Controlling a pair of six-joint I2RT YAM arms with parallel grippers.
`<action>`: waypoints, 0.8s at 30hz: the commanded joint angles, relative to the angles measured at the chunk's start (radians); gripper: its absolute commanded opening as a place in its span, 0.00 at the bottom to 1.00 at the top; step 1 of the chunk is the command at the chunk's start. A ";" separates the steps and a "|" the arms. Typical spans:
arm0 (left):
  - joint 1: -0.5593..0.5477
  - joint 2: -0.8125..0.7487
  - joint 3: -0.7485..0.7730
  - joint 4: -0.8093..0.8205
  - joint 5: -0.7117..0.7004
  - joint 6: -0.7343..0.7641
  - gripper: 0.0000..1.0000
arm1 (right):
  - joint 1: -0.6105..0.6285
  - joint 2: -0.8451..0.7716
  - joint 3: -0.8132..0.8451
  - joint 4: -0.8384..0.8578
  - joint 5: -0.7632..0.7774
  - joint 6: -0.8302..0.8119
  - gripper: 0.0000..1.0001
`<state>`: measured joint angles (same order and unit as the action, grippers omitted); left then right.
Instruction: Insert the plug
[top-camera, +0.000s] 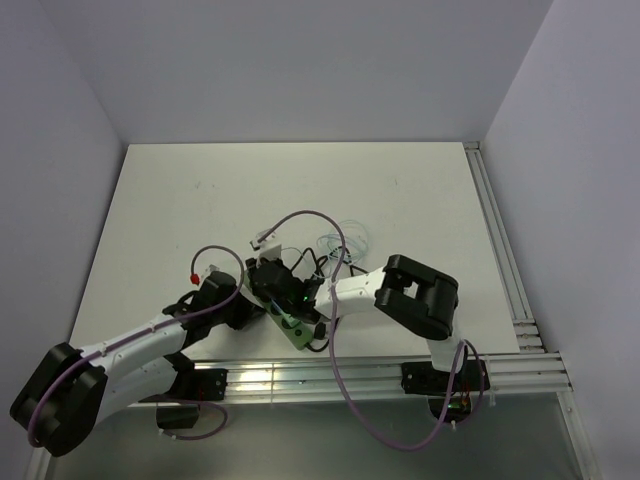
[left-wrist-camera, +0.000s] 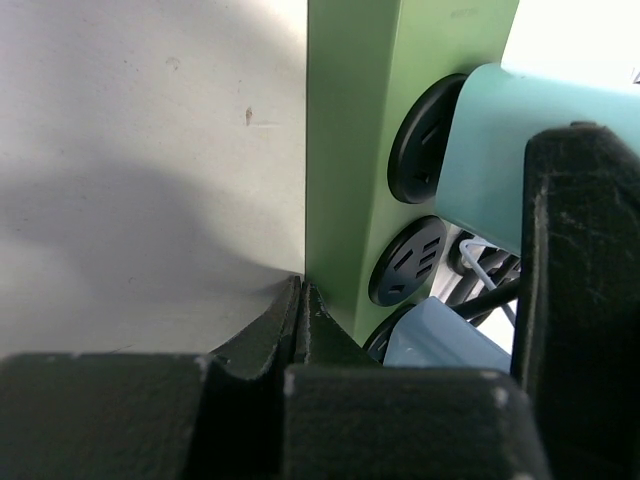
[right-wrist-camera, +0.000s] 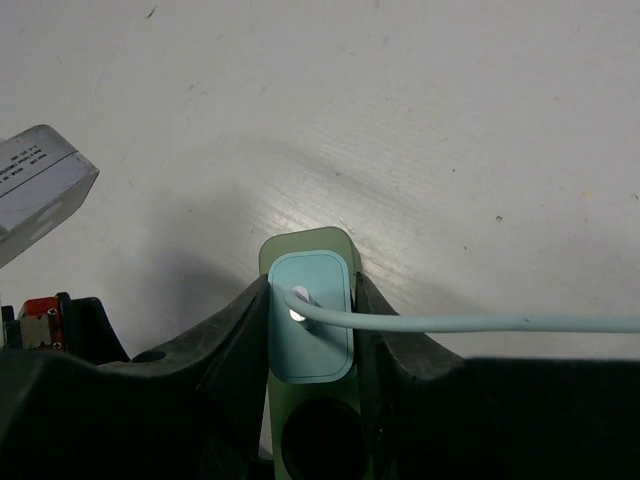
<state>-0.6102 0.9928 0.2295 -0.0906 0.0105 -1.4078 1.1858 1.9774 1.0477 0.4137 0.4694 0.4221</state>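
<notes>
Pale blue plug (right-wrist-camera: 315, 345) squeezed in the right tool (right-wrist-camera: 312, 290), sitting on the green power strip (left-wrist-camera: 350, 150), long side running 12 to 6, cord (right-wrist-camera: 480, 322) trailing toward 3 o'clock, left tool (left-wrist-camera: 440, 215) shut beside the strip, white desk (top-camera: 400, 190).

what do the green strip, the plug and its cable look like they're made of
Power strip: likely moulded plastic, matte green, even colour, rounded corners. Plug: smooth pale teal plastic, judging by its soft sheen. Cable: probably a rubbery sheath, matching teal, slightly glossy.
</notes>
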 joint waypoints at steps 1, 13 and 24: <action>-0.003 0.044 0.027 0.081 -0.001 -0.013 0.00 | 0.047 0.308 -0.138 -0.463 -0.236 0.112 0.00; 0.000 0.023 0.037 0.048 0.000 0.004 0.00 | 0.104 0.181 -0.276 -0.354 -0.239 0.202 0.00; 0.000 -0.032 0.030 0.009 -0.004 0.018 0.00 | 0.009 -0.014 -0.054 -0.633 -0.179 0.031 0.44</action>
<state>-0.6094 0.9955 0.2508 -0.1162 0.0139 -1.3994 1.1774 1.9301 1.0668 0.3302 0.4454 0.4770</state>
